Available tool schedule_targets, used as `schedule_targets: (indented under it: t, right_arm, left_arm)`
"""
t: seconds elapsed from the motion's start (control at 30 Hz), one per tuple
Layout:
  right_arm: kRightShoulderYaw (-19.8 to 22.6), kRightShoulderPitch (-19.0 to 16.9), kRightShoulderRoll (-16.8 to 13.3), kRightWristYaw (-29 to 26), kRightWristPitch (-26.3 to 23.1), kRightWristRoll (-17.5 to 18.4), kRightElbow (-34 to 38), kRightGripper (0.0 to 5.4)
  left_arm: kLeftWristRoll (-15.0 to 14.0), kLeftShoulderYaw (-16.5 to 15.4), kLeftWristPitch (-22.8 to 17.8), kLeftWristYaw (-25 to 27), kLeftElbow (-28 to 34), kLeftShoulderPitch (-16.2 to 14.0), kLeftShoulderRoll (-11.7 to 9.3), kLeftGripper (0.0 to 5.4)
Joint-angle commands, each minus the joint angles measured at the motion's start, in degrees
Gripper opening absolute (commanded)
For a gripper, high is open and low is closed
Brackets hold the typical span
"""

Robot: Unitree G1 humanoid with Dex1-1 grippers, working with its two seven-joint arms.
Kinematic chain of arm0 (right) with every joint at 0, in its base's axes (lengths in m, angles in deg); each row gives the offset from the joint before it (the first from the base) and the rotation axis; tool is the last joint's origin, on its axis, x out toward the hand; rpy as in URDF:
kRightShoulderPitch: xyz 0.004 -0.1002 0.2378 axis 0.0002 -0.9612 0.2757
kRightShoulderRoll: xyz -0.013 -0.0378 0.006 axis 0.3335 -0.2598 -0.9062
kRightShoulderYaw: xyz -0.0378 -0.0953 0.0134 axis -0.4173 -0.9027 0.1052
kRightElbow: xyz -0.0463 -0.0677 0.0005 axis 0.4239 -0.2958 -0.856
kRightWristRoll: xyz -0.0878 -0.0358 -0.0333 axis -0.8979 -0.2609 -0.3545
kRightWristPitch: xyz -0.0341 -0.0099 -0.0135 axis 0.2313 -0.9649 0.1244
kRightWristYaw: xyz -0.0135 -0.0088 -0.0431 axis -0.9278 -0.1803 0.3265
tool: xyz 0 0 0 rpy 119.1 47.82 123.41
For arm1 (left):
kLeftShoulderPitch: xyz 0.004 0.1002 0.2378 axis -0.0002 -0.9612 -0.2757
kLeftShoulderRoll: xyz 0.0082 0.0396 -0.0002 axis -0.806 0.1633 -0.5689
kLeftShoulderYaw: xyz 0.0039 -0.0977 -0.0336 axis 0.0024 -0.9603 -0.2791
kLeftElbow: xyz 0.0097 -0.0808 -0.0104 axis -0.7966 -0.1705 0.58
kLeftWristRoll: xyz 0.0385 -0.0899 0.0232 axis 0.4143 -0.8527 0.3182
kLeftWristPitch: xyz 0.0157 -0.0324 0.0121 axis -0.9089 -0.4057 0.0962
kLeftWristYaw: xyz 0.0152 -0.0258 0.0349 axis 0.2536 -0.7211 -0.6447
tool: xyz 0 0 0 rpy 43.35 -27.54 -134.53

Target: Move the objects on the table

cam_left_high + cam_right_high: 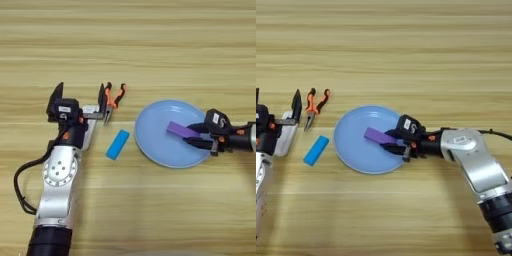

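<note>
- My right tool [397,141] is reaching in from the side and pinching the purple block [377,135] by its near end, so the block is sitting over the light blue plate [351,150], probably being picked up off it.
- My left tool [80,102] is hovering with fingers spread over the white device [91,122], which is lying on the table [150,40] partly under my arm, so I'm guessing that's the next grab.
- The blue block [117,144] and pliers [111,100] are just sitting beside it.

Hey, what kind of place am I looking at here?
Probably a robot test bench: a bare wooden table with a blue plate, orange-handled pliers, a blue block, and two robot arms working over it.
</note>
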Motion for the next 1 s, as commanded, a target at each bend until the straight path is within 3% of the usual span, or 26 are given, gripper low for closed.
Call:
schedule_targets:
  t: [0.03,0.3,0.47,0.53,0.63,0.73,1.0]
  right_arm:
    - [2.48,-0.98,-3.16,-1.72,-0.46,2.34,4.43,1.43]
    - [6.17,-6.57,-10.44,-8.8,2.86,7.13,11.63,1.43]
    - [6.96,-9.7,-12.88,-12.59,5.74,9.36,14.29,1.43]
    - [6.64,-9.92,-13.32,-13.23,6.44,9.24,14.55,1.43]
    - [6.48,-9.88,-13.57,-13.57,6.75,9.09,14.67,1.43]
    - [6.2,-10.03,-14.21,-14.07,6.64,9.15,15.56,1.43]
    - [5.01,-10.04,-14.74,-14.01,5.48,9.17,18.5,1.43]
  left_arm:
    - [0.83,0.39,0.06,0.55,1.06,0.22,-0.77,5.4]
    - [0.7,0.51,0.12,0.98,2.27,-0.74,-1.24,5.4]
    - [0.18,0.3,0.86,2.37,2.37,-1.01,-2.2,5.4]
    - [-0.68,0.24,0.95,3.66,3.04,-1.07,-2.83,5.4]
    - [-4.78,0.7,-0.63,8.45,4.79,-1.37,-4.32,5.4]
    - [-7.45,3.07,0.01,15.91,6.95,-3.03,-7.66,5.4]
    - [-16.56,9.1,-4.89,34.32,15.86,-7.36,-16.37,5.4]
